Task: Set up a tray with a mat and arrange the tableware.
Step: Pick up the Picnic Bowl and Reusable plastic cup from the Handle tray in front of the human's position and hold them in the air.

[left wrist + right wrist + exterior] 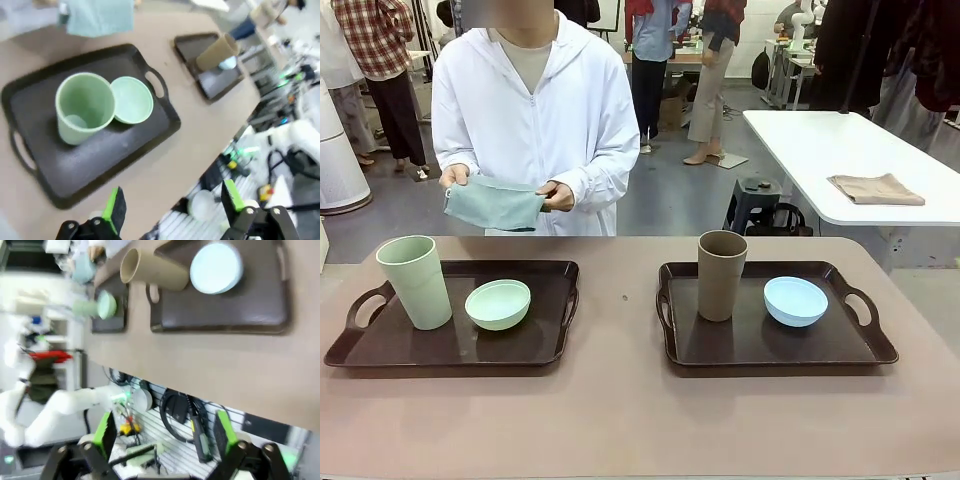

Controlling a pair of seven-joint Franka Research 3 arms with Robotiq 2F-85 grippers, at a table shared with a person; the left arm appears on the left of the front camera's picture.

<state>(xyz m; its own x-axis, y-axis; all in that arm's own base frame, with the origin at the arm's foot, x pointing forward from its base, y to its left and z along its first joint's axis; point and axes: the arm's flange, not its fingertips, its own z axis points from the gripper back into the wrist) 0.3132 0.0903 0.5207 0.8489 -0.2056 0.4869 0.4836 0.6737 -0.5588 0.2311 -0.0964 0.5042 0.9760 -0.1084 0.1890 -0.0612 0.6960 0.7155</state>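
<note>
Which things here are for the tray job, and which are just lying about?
Job: left tray, right tray, green tumbler, green bowl, brown tumbler, blue bowl, teal mat held by the person.
Lying about: tan cloth on white side table, black stool.

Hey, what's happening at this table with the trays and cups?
A person across the table holds a folded pale green mat in both hands, not yet laid down. Two dark trays sit on the table: the left tray carries a pale green tumbler and pale green bowl, the right tray a brown tumbler and light blue bowl. The left gripper and right gripper hang open on the robot's side, holding nothing.
</note>
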